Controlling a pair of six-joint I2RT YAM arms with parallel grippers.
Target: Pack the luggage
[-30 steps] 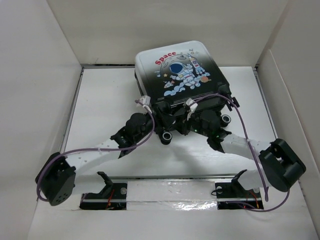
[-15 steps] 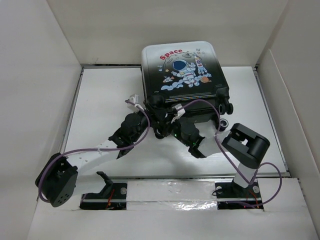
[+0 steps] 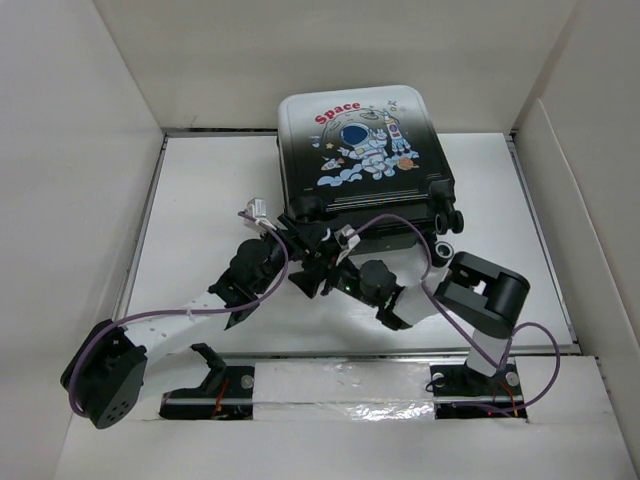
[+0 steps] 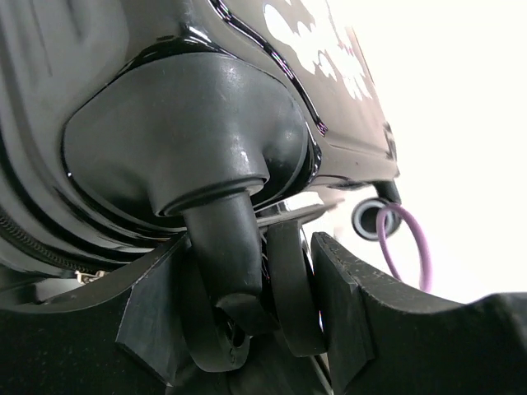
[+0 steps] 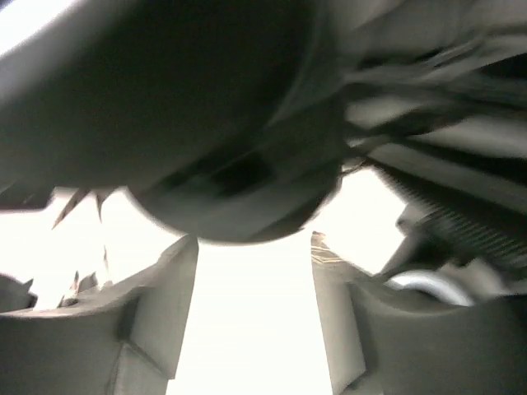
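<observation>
Left gripper: is clenching on the luggage's near-left wheel, one finger pressing each side of the twin black wheel under its rounded caster housing
Luggage: is sitting closed at the far middle of the bench, its astronaut and red "Space" print facing up, white end toward the back wall and black wheeled end toward the arms; whether it is lying flat or tipping up, I cannot tell
Near-right wheel: is sticking out at the case's near right corner, apart from both grippers
Right gripper: is hanging released, its fingers standing apart with bright space between them, just below a dark, rounded, blurred shape; from above it is reaching in just beside the left gripper, under the case's near edge
Purple cable: is looping from the right arm across the case's near edge
Bench: is lying white between white side walls
</observation>
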